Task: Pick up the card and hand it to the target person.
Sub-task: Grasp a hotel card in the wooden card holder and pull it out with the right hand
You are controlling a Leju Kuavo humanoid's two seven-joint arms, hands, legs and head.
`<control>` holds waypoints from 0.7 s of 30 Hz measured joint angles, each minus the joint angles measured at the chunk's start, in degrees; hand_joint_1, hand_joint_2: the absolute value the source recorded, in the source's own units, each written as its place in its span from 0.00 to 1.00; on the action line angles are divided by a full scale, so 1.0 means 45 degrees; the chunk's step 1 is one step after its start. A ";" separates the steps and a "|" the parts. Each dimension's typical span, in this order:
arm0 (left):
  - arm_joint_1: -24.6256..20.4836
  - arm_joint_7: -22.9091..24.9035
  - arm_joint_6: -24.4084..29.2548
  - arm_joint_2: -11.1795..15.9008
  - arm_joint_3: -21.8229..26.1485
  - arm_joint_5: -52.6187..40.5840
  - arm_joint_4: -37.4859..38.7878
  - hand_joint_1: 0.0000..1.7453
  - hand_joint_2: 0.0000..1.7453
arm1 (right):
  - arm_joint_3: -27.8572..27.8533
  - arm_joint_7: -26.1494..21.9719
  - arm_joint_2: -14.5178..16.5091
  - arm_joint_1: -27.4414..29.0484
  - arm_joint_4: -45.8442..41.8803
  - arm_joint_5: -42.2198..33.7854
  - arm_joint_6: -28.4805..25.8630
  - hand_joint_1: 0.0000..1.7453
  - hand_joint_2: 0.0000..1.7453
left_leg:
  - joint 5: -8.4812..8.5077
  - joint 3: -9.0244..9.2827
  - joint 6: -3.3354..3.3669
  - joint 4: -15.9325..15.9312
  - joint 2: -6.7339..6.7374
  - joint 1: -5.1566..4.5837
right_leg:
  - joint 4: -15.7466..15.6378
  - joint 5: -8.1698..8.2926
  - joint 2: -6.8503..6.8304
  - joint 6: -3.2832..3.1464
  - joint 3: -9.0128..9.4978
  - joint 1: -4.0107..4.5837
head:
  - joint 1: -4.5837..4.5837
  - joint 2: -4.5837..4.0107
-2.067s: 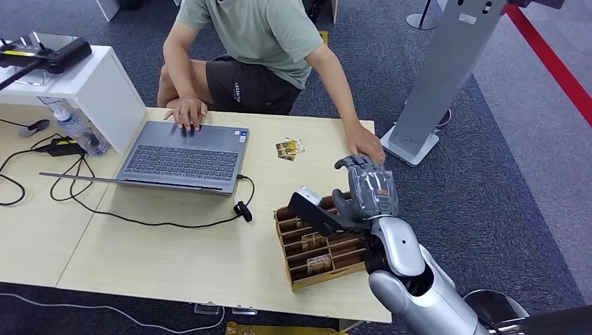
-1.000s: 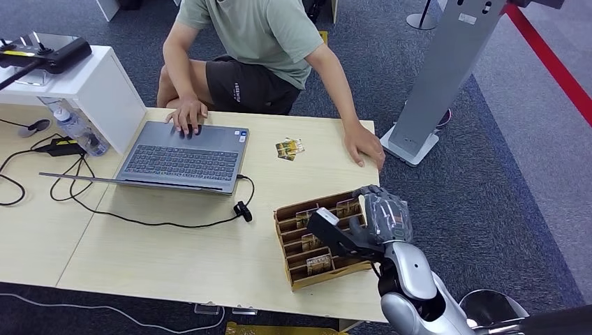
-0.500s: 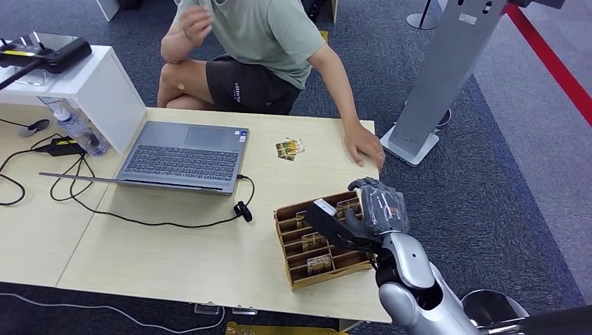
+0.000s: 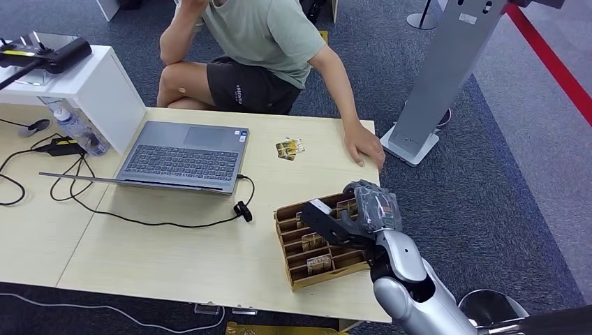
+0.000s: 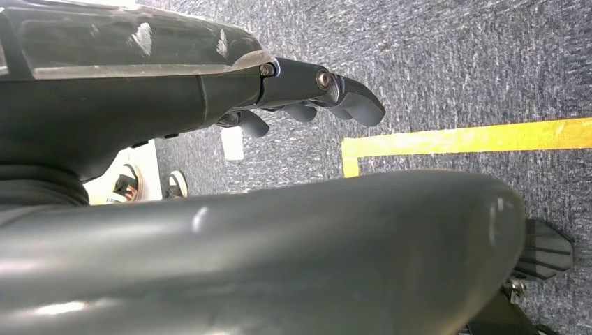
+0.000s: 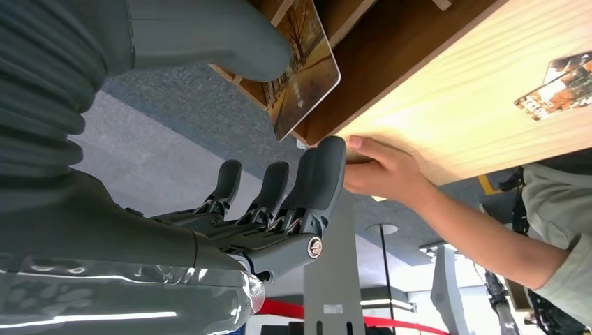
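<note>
Head view: a silver right arm is seen reaching to the far end of a slotted wooden card box (image 4: 307, 258) on a pale wood-grain table (image 4: 174, 258).

The right hand (image 4: 366, 209) is held over the box's back slots; the fingers' spread cannot be told here. A grey laptop (image 4: 183, 155) and loose printed cards (image 4: 289, 148) lie farther back, and a person's hand (image 4: 363, 148) rests flat at the table edge. No writing can be read. Left wrist view: the left hand (image 5: 307, 98) is shown with dark, smooth fingers held out open and empty, above grey carpet and a yellow floor line (image 5: 461, 138). Right wrist view: a glossy rounded card (image 6: 301, 70), printed in amber and brown, stands in the box's end slot. The grey thumb (image 6: 209, 35) is laid against it while the dark fingers (image 6: 317, 181) are held apart from it.
</note>
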 joint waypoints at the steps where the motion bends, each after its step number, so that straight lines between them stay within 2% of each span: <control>1: 0.0000 -0.0005 0.0001 0.0000 0.0000 0.0001 0.0000 0.00 0.00 | 0.0018 0.0000 0.0007 -0.0002 0.0064 -0.0009 -0.0005 0.48 1.00 | 0.0000 0.0000 0.0000 0.0000 0.0000 0.0000 | 0.0000 0.0000 0.0000 0.0000 0.0000 0.0000 | -0.0001 0.0000; 15: 0.0002 0.0034 0.0011 0.0000 0.0000 0.0002 0.0000 0.00 0.00 | 0.0121 0.0030 0.0032 0.0020 0.0407 -0.0032 -0.0045 0.48 1.00 | 0.0000 0.0003 0.0000 0.0000 0.0001 0.0000 | 0.0000 0.0000 0.0000 0.0000 -0.0001 0.0000 | -0.0002 0.0000; 21: 0.0002 0.0039 0.0009 0.0000 0.0000 0.0002 0.0000 0.00 0.00 | 0.0120 0.0044 0.0032 0.0068 0.0413 -0.0018 -0.0093 0.57 1.00 | 0.0000 0.0003 0.0000 0.0000 0.0001 0.0000 | -0.0001 0.0000 0.0001 0.0000 -0.0001 0.0000 | -0.0002 0.0000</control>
